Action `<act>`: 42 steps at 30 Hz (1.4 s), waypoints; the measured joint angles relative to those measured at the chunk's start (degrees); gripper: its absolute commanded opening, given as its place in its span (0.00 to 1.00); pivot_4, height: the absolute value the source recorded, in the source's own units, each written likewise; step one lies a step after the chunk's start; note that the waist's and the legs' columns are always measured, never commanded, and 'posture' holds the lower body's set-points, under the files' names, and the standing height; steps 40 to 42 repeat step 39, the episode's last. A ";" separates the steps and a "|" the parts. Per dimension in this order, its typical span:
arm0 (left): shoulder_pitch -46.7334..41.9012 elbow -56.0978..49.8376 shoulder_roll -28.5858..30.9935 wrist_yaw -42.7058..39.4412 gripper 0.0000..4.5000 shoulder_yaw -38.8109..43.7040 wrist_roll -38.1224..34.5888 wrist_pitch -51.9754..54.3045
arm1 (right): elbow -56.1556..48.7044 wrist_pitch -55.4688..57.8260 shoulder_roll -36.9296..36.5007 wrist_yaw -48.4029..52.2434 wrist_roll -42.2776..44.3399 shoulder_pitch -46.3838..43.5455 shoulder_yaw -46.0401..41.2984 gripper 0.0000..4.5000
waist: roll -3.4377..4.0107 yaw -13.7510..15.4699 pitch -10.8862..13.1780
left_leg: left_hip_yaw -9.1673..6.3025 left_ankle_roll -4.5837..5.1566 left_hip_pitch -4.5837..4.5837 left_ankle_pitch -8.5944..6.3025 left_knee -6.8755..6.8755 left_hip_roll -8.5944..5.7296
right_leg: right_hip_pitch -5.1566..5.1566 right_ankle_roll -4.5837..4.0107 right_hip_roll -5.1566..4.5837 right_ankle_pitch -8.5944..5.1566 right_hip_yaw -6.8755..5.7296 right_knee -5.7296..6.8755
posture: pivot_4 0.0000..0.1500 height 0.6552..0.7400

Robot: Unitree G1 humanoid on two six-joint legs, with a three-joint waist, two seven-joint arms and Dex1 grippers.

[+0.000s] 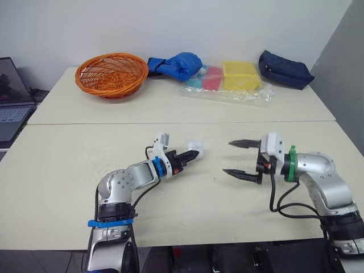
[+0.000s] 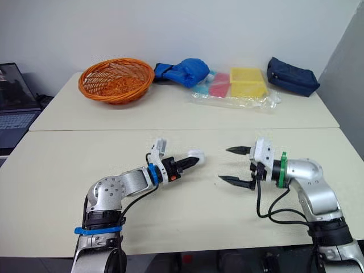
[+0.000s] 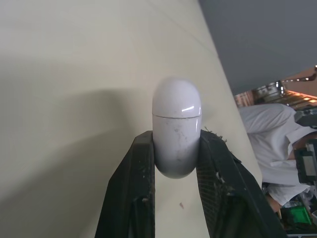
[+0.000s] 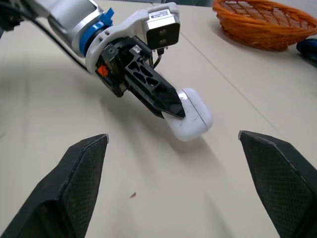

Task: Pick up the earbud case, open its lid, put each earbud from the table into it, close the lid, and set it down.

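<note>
L claw (image 1: 191,154) clenched on earbud case (image 4: 194,119) base, lid (image 3: 176,96) shut, at mid desk (image 1: 74,159). R claw (image 1: 226,156) released wide, near its right. Hold base firm, R tip under lid seam, flip gently w/o twisting case loose

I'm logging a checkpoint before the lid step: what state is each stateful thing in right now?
White pill-shaped earbud case: lid closed, gripped.
Left gripper: shut on the case.
Right gripper: open, empty.
Orange wicker basket: upright, empty.
Grey laptop: open.
</note>
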 measured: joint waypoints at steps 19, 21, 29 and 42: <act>3.88 -6.26 4.87 3.85 1.00 8.06 -5.19 11.90 | 5.89 -1.87 1.17 -2.29 -1.20 -3.14 1.22 1.00 | 0.00 -1.02 0.00 | 0.00 -0.02 0.83 -0.01 -0.13 0.06 | 0.71 -0.12 0.07 -0.01 0.07 -0.03 | 1.00 1.00; 5.63 -8.04 10.62 3.82 1.00 11.80 -6.57 14.86 | 6.77 -2.39 0.90 -1.60 -1.18 -3.42 1.23 1.00 | -0.03 -1.77 0.01 | -0.04 -0.02 0.86 -0.01 -0.18 0.14 | 0.66 -0.15 0.14 -0.02 0.12 -0.01 | 1.00 1.00; 21.25 -15.71 37.83 -18.52 1.00 7.08 14.37 -20.70 | 12.71 -5.80 -0.68 -0.63 -1.25 -5.03 -0.17 1.00 | -0.04 -0.91 0.05 | 0.07 -0.10 0.75 -0.02 -0.38 0.06 | 0.53 -0.97 -0.51 -0.44 0.11 -0.10 | 1.00 1.00; 30.24 -16.29 35.44 -25.17 1.00 5.43 29.75 -53.20 | 14.67 -7.62 -1.35 0.29 -1.25 -5.54 -0.95 1.00 | -0.05 0.74 0.05 | 0.29 0.00 0.49 -0.07 -0.99 0.01 | 0.52 -0.43 -1.16 -0.16 -0.07 -0.90 | 1.00 1.00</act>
